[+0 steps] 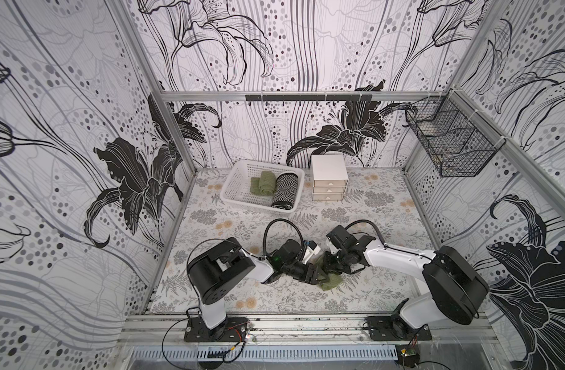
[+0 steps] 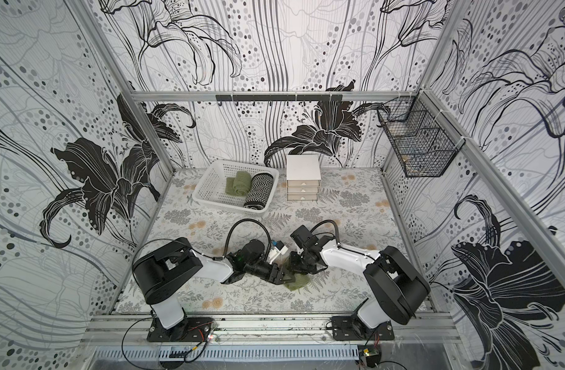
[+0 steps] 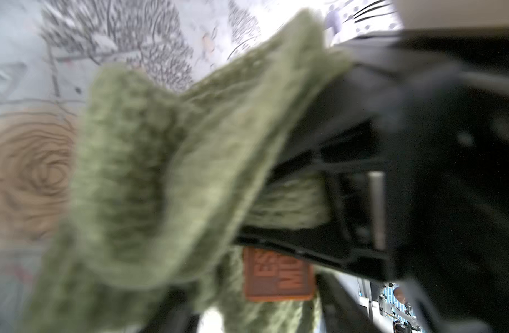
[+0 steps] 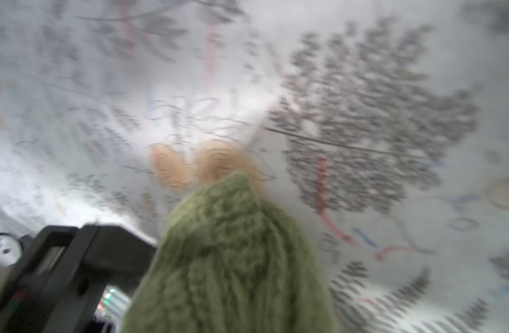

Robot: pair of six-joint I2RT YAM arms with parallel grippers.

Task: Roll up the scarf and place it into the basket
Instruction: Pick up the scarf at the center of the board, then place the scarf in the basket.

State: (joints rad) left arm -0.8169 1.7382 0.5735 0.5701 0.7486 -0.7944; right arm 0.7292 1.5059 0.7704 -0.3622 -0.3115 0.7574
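Now right end effector (image 1: 326, 263) grips scarf (image 1: 334, 282); left end effector (image 1: 316, 276) spread.

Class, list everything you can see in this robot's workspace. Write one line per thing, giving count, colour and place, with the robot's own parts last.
basket: one, white, back of the table, just left of centre
rolled green scarf: one, green, inside the basket
zigzag scarf: one, black and white, rolled, inside the basket beside the green roll
drawer unit: one, white, right of the basket
wire basket: one, black, hung on the right wall
hook rail: one, black, on the back frame
loose green scarf: one, green, near the table's front
table: one, grey floral cover
left gripper: one, black, at the loose green scarf
right gripper: one, black, closed on the loose green scarf
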